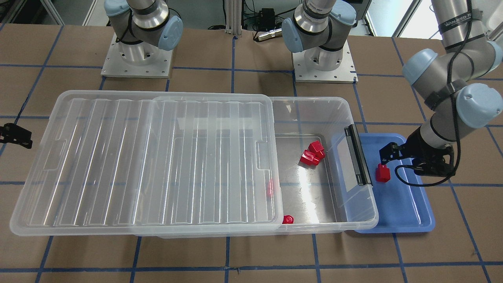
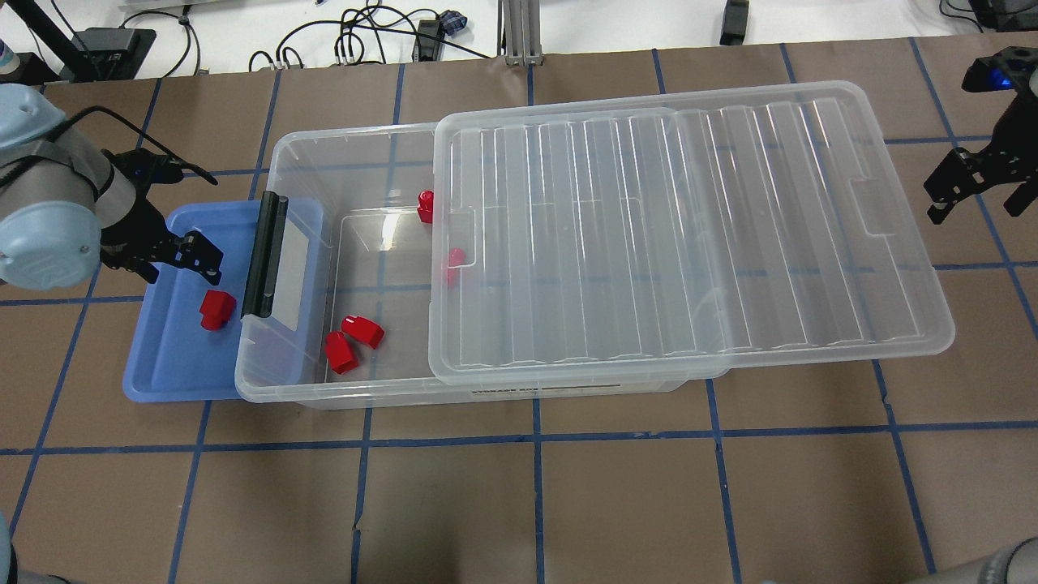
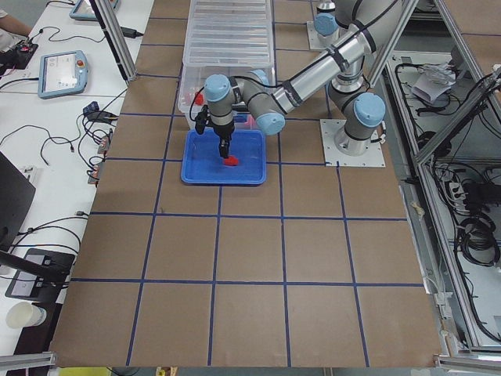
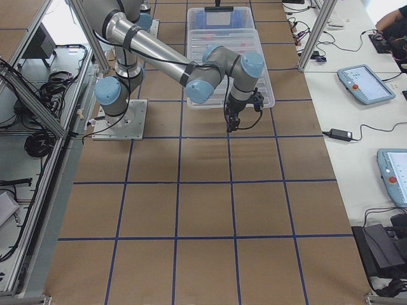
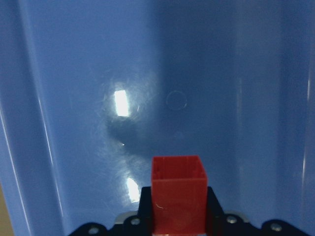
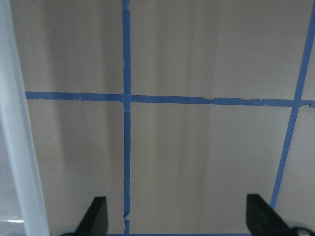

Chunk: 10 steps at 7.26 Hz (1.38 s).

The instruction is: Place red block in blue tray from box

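Grip check: our left claw (image 5: 179, 222) is open wide and has let go of the red block (image 1: 382, 173), over the blue tray (image 1: 404, 208) by the left edge of the counter (image 2: 568, 503). We'd move the claw away next.

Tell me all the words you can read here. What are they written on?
"WANJEED", roughly, with its end blurred: on the black strap round the left arm.
Label on the box: too small to read.
Tablet screen: too blurred to read.
Block and tray: no words.
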Available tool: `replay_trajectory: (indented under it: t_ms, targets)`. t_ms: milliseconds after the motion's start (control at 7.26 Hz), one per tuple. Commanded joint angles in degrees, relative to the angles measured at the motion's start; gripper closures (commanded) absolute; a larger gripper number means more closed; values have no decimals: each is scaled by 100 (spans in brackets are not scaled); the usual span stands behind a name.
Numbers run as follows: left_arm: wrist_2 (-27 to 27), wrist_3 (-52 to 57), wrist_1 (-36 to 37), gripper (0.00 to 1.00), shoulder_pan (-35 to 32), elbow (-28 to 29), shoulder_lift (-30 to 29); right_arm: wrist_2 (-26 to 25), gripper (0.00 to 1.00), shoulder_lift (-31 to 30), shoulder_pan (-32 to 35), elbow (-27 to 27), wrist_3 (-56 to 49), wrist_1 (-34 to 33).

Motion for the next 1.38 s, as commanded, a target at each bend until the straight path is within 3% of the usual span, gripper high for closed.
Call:
replay_trajectory:
  t_ms: [0,275,688,1239]
  targets:
    - [-29,-62,-1475,0,-346,987,336,5,0,-9,72,22,-12,-32]
    - [-11,-935,-2330,0,-979,1594,644,14,0,-9,168,22,31,-23]
    - [-64,-2371,-2377,0,-2428,1817,872,31,0,-18,266,40,49,-23]
    - [-81,-2233,-2359,0,-2283,1686,1426,58,0,-36,625,119,514,3]
